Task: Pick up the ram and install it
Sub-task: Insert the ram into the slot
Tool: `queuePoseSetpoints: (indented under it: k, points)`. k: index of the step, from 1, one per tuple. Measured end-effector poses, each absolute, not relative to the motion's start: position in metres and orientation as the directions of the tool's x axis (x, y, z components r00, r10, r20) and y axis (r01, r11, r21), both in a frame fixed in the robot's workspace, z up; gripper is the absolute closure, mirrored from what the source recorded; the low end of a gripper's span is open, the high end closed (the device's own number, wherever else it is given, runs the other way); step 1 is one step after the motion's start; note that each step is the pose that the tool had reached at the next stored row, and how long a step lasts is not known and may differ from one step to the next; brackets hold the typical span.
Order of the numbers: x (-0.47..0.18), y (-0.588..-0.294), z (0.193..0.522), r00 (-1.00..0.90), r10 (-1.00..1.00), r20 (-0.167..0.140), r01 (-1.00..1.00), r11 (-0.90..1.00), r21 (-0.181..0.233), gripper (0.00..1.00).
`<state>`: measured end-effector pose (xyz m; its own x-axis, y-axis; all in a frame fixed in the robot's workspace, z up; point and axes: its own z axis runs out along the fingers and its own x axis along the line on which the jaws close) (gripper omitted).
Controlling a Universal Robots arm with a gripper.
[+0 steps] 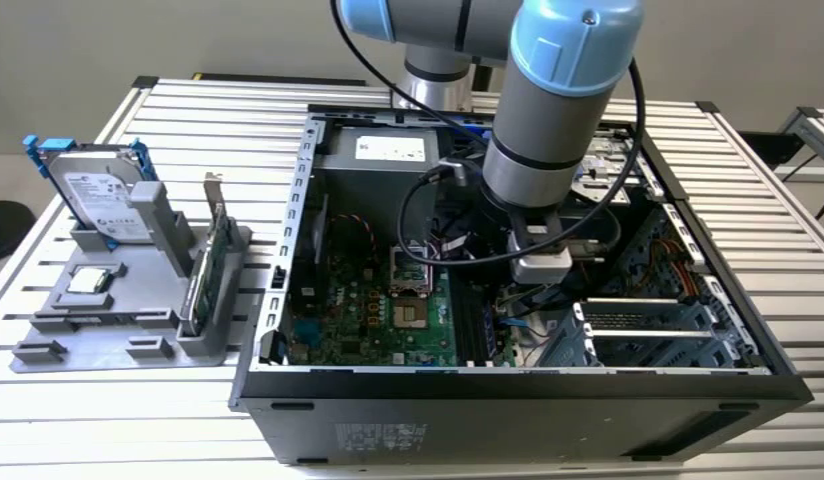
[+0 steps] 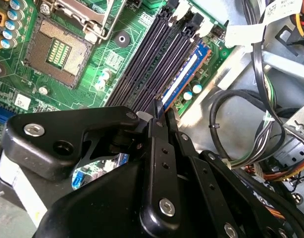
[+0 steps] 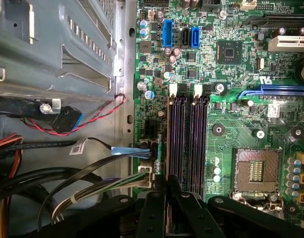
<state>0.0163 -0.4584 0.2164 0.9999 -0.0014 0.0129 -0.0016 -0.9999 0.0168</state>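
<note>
The ram (image 3: 160, 151) is a thin stick seen edge-on, and it juts out from between my fingertips. In the second wrist view the ram (image 2: 184, 74) shows as a blue and pale strip. My gripper (image 3: 164, 184) is shut on it near its middle; it also shows in the second wrist view (image 2: 161, 111). The stick lies parallel to the row of dark memory slots (image 3: 189, 144), along the outer side of the slots (image 2: 147, 64). I cannot tell whether it touches a slot. In the exterior view the gripper (image 1: 539, 268) reaches down into the open computer case (image 1: 272, 330).
The bare processor socket (image 3: 256, 168) lies beside the slots. Cable bundles (image 3: 68, 183) and drive cages (image 1: 652, 330) crowd the other side. Outside the case, a grey holder (image 1: 132, 345) carries a hard drive (image 1: 105, 195) and a green card (image 1: 205, 265).
</note>
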Motion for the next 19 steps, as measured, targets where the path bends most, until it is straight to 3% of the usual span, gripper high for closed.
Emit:
queuePoseSetpoints:
  k: [19]
  points:
    - [0.0163, -0.4588, 0.2174, 1.000, 0.024, 0.013, 0.024, -1.000, 0.014, 1.00]
